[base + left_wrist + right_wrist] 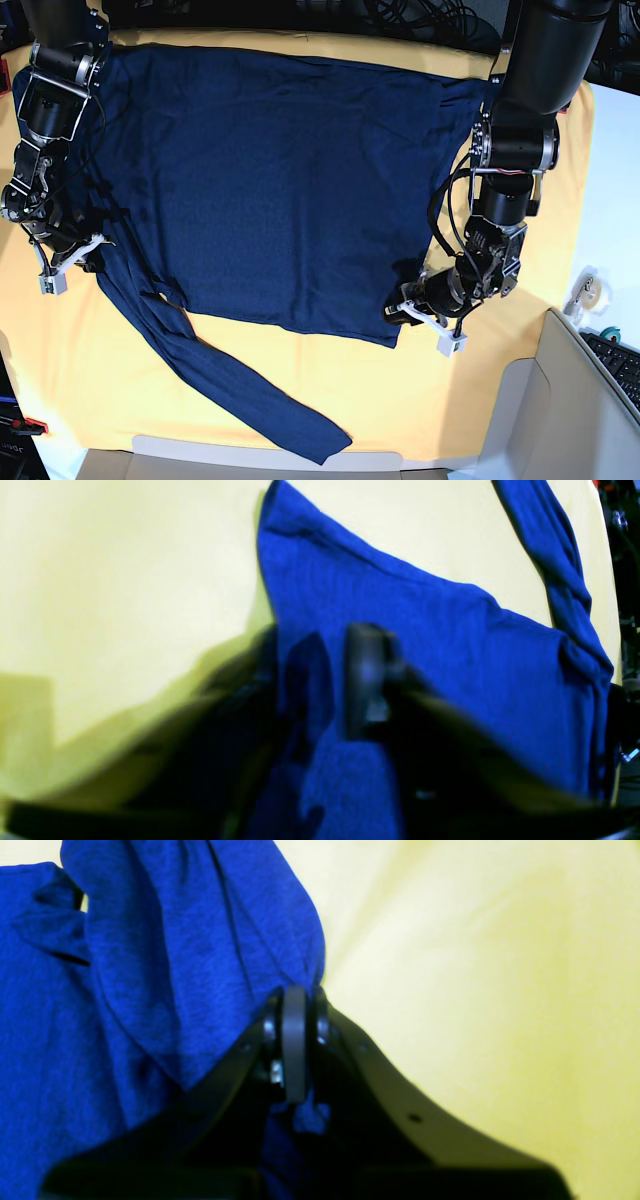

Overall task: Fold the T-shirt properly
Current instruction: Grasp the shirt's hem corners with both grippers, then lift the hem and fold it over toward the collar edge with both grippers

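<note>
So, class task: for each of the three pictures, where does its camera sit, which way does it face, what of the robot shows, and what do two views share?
Left wrist: rides the left arm, facing along the left gripper over the T-shirt and yellow cloth.
Right wrist: behind the right gripper, shut on shirt fabric.
Base: overhead, looking down; both arms show.
Shared: the shirt's long sleeve, also seen from the base.
</note>
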Robot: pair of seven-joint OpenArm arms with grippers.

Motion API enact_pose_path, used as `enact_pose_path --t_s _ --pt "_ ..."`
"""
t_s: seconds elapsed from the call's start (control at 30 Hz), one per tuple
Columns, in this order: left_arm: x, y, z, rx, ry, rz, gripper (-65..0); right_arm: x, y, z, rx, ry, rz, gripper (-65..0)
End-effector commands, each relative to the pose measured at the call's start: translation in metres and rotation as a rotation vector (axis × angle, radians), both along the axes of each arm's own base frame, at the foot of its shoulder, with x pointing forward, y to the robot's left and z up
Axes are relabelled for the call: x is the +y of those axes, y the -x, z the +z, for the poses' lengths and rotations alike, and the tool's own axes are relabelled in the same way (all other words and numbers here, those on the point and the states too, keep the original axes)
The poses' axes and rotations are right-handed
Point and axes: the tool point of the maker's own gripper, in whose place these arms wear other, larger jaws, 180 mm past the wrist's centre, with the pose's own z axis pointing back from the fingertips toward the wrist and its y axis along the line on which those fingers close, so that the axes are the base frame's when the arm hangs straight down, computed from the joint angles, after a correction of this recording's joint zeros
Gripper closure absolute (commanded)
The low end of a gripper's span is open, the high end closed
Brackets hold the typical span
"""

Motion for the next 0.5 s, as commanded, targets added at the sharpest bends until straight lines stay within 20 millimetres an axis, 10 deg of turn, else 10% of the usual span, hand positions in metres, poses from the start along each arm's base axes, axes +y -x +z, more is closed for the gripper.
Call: enact_pose_path --t_s 0.0,0.47 --pt "0.002 -0.021 0.028 -0.081 0.011 0.015 -0.8 -0.001 0.002 0.0 0.03 0.021 0.02 0.0" --pt "0.016 -0.001 0.067 -0.195 -0.108 -0.119 0.0 0.003 -0.001 0.02 -0.034 0.07 0.047 0.0"
